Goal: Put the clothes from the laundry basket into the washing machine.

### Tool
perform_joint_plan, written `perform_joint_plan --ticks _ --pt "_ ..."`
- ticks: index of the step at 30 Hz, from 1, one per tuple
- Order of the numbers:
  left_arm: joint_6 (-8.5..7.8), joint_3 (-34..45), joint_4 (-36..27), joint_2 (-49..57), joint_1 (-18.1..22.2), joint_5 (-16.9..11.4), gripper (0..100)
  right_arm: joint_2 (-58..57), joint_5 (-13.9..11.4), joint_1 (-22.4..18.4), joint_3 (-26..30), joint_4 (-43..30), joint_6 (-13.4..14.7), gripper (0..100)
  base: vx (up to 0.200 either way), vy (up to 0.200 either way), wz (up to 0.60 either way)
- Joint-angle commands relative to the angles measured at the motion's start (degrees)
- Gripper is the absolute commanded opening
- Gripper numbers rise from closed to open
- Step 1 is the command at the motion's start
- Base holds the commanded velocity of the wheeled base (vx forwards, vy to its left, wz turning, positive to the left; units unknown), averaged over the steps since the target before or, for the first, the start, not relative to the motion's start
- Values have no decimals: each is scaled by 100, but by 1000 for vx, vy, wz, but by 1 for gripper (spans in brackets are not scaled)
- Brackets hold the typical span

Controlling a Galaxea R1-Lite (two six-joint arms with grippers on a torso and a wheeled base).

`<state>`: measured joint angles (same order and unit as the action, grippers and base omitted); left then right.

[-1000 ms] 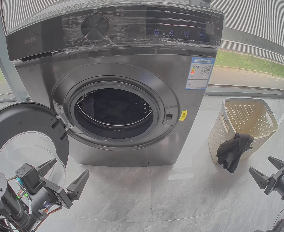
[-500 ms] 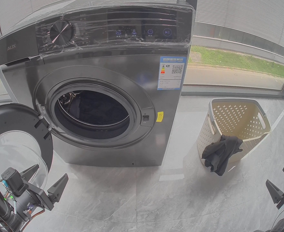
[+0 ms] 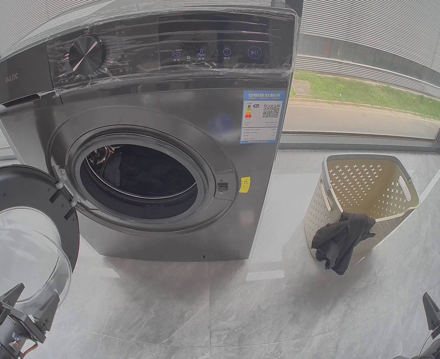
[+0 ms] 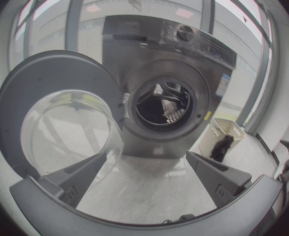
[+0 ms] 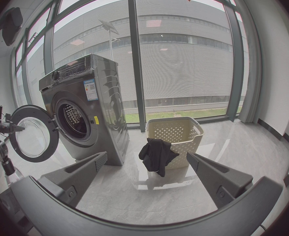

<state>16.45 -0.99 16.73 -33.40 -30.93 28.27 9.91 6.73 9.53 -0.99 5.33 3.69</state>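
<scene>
Currently your left gripper (image 4: 145, 155) and right gripper (image 5: 146, 155) both gape wide, empty. Dark garment (image 3: 343, 240) hangs over the laundry basket (image 3: 369, 158) near rim; snag the rim and you may tip the basket.

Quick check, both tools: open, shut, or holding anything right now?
Left tool: open, holding nothing.
Right tool: open, holding nothing.

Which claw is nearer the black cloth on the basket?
Right. The right gripper is right of the black cloth; the left gripper is far left, by the washer door.
</scene>
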Motion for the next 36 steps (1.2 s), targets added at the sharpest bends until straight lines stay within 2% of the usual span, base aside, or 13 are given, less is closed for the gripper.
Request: perform_joint_plan --ticks 1,3,5,6,9,14,16,19,25,27,30,32,36 --pt "-19 99 -231 950 1001 -14 100 -385 153 -250 99 -199 -176 100 0 0 0" --pt "-27 99 -495 1328 1581 -23 100 -385 144 -250 99 -208 -202 100 0 0 0" --pt "-27 99 -679 1495 1766 -23 100 -385 144 -250 99 -208 -211 100 0 0 0" --pt "-10 99 -1128 1925 2161 -102 100 -385 127 -233 99 -208 -202 100 0 0 0" --pt "-54 90 -1224 2286 2319 -366 100 -385 74 -224 99 -208 -194 100 0 0 0" --pt "-757 64 -1347 2558 2240 -1096 100 -385 -154 -224 99 -234 -194 100 0 0 0" --pt "-827 72 -1365 2558 2126 -1561 100 -385 -260 -224 99 -278 -150 100 0 0 0" --pt "-994 72 -1356 2584 2240 -1904 100 -385 -348 -224 99 -348 -158 100 0 0 0" --pt "-1223 72 -1365 3024 2961 -2062 100 -385 -357 -224 99 -357 -158 100 0 -100 0" --pt "-1319 55 -1435 3138 3022 -2598 100 -385 -374 -224 99 -383 -185 100 0 -200 0" --pt "-1407 -16 -1602 3235 3031 -3073 100 -385 -383 -224 99 -383 -202 100 0 -67 0" --pt "-1451 -33 -1655 3314 3049 -3099 100 -385 -383 -241 99 -383 -194 100 0 0 0" --pt "-1557 99 -1655 3331 3066 -2739 100 -385 -383 -250 99 -383 -185 100 0 0 0"
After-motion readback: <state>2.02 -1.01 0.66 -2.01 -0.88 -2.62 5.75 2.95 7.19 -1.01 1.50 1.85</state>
